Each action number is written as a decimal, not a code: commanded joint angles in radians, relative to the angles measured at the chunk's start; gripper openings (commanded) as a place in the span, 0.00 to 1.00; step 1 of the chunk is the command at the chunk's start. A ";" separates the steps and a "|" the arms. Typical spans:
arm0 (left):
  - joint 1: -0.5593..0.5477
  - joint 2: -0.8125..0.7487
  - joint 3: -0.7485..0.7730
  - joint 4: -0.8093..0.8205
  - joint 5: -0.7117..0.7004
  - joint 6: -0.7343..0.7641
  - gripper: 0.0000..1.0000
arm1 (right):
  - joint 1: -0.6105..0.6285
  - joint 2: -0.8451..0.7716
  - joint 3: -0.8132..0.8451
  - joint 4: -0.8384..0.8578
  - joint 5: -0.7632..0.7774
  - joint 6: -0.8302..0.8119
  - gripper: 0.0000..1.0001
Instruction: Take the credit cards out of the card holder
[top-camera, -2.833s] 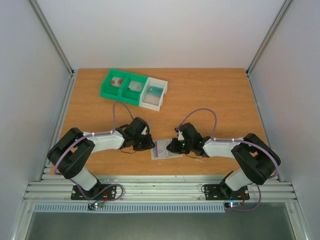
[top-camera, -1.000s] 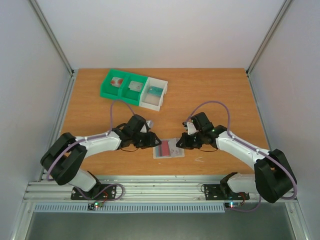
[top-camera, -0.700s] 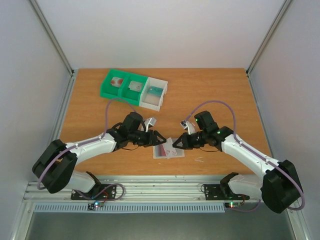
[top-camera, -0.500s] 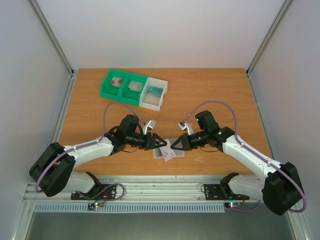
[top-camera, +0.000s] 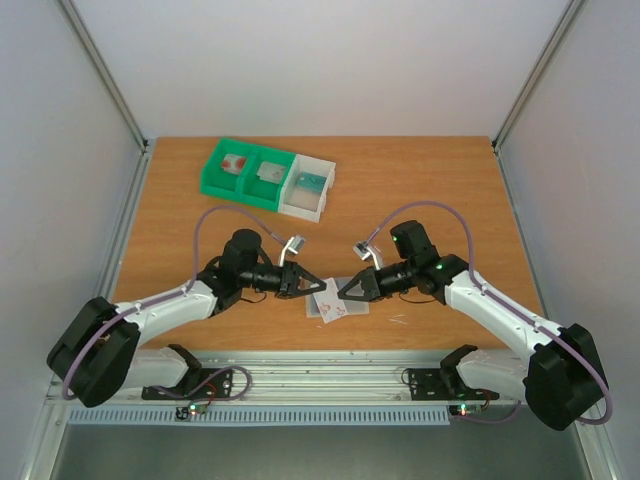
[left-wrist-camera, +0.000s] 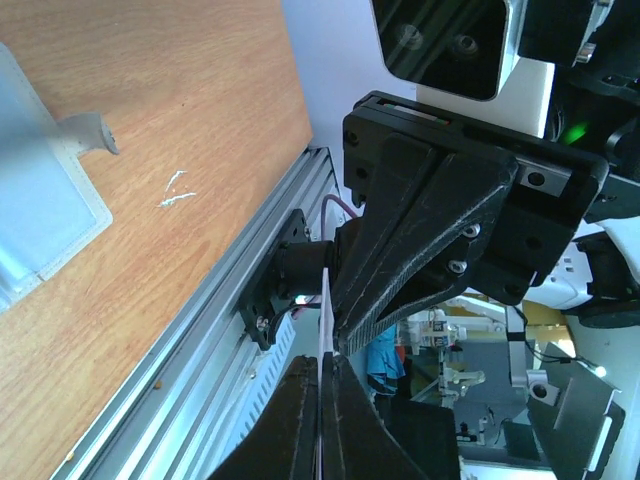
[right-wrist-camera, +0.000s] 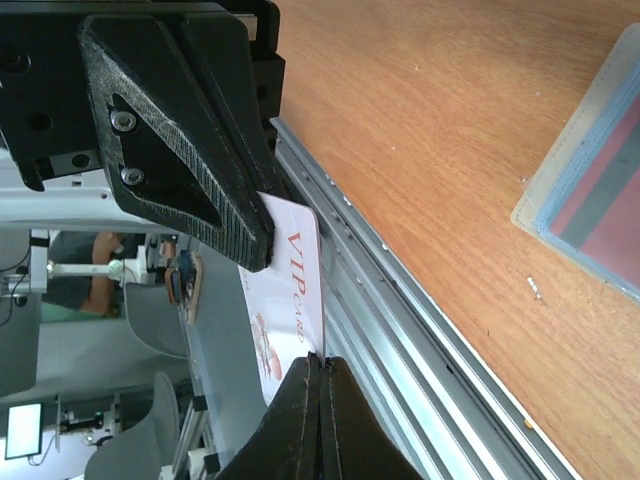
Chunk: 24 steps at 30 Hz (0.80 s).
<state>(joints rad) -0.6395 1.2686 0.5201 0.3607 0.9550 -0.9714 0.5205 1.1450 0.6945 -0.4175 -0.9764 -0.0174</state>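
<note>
Pinching in from both sides now: the left end effector (left-wrist-camera: 322, 400) has its fingers together on one edge of the white card (right-wrist-camera: 290, 290), and the right end effector (right-wrist-camera: 312, 375) is clamped on the opposite edge. That leaves the card hanging in the air between the two tips, just over the card holder (right-wrist-camera: 580, 140). It looks like a handover to me. Two grips on one thin card keep it from slipping while it changes owner, and taking it by the edges gives each pair of fingers a clean bite. The holder lies flat on the table (top-camera: 450, 190) beneath the meeting point, with nothing pressing it down. Inside it the dark red card (right-wrist-camera: 620, 245) shows through the translucent sleeve, so I'd call the job about half done. Next, one side has to let go; if both pull, the card could bend or pop free. Well beyond the holder sits the green-and-white tray (top-camera: 265, 175), out of play
</note>
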 joint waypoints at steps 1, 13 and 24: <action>0.004 -0.034 -0.019 0.099 0.008 -0.038 0.00 | -0.005 -0.004 -0.001 -0.004 0.036 0.015 0.03; 0.020 -0.085 -0.027 -0.012 -0.226 -0.038 0.00 | -0.005 -0.054 0.056 -0.106 0.172 0.096 0.62; 0.086 -0.207 0.184 -0.451 -0.505 0.172 0.00 | -0.005 -0.080 0.084 -0.074 0.188 0.140 0.99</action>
<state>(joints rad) -0.5804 1.0946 0.6052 0.0746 0.5846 -0.9218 0.5205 1.0840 0.7368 -0.5045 -0.7971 0.1024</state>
